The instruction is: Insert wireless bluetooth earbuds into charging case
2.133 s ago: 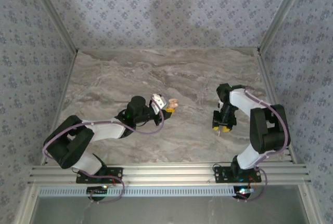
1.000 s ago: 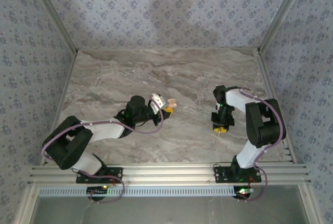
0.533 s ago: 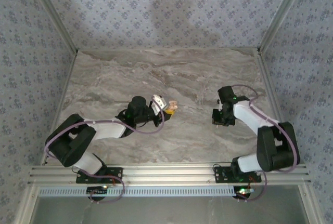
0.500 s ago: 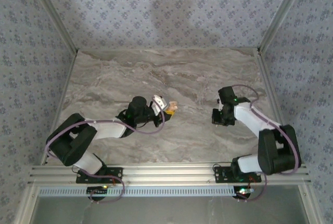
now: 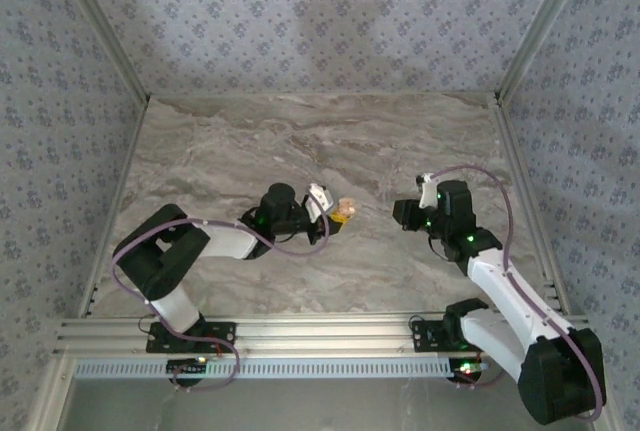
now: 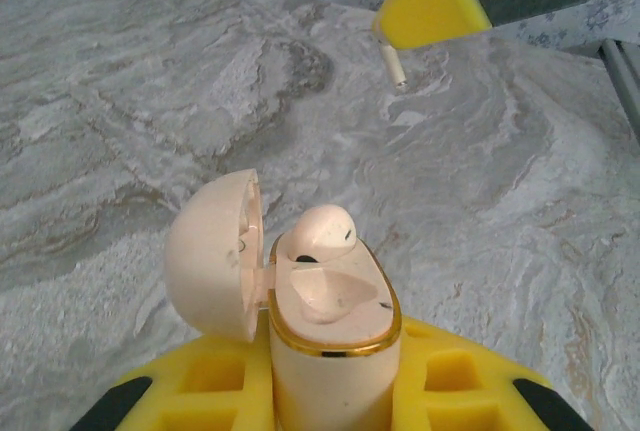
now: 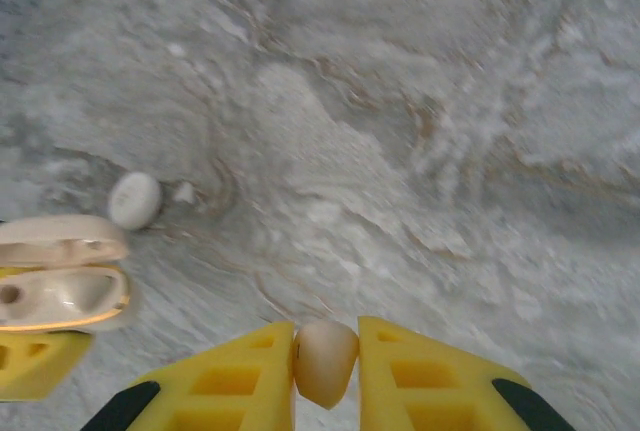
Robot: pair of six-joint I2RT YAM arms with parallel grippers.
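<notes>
Your desk (image 5: 300,141) carries almost nothing of the job; both pieces ride in the hands above it, so every place here is given from the charging case (image 6: 335,351). Your left hand (image 6: 330,391) has its two yellow fingers closed tight against the sides of the case's body and holds it upright and clear of the desk. I judge it is held this way so the open top faces your other arm as a steady target. The lid (image 6: 215,251) is swung open to one side of the case, out of the way of the sockets. One earbud (image 6: 322,234) already sits in the far socket of the case, and the empty socket (image 6: 325,291) beside it, nearer the hand, waits for its mate. A white disc (image 7: 133,199) lies on the desk near the case, apart from it and no part of this step. Your right hand (image 7: 327,336) is pinched together on the second earbud (image 7: 325,361), which is squeezed between the fingertips. That hand hangs across from the case's open top, well apart from it, so the insertion is not yet done.
</notes>
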